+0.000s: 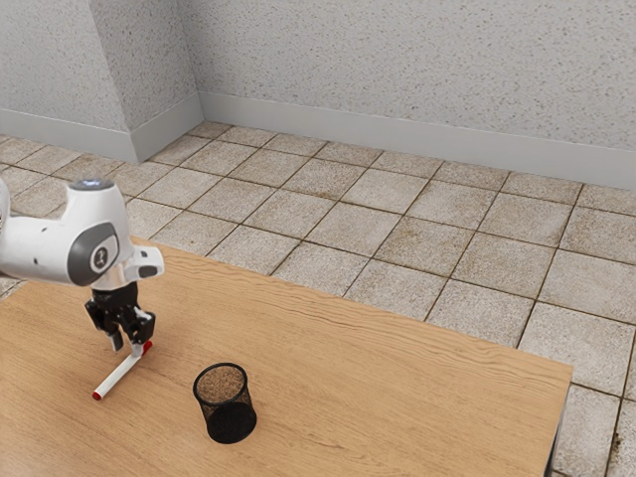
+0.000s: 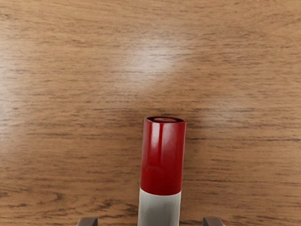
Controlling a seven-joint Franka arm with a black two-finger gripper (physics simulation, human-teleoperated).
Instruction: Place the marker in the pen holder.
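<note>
Marker (image 1: 119,374) first: it lies flat on the table (image 1: 338,388), running between my gripper's (image 1: 126,346) spread fingers, with wood visible on both sides of it. I judge the grasp would fall near one red end; pinched there, the long free part could swing or droop as I lift. Closing off-centre could roll the barrel. Later, a poorly uprighted marker might catch the rim of the pen holder (image 1: 228,412) and tip it.
</note>
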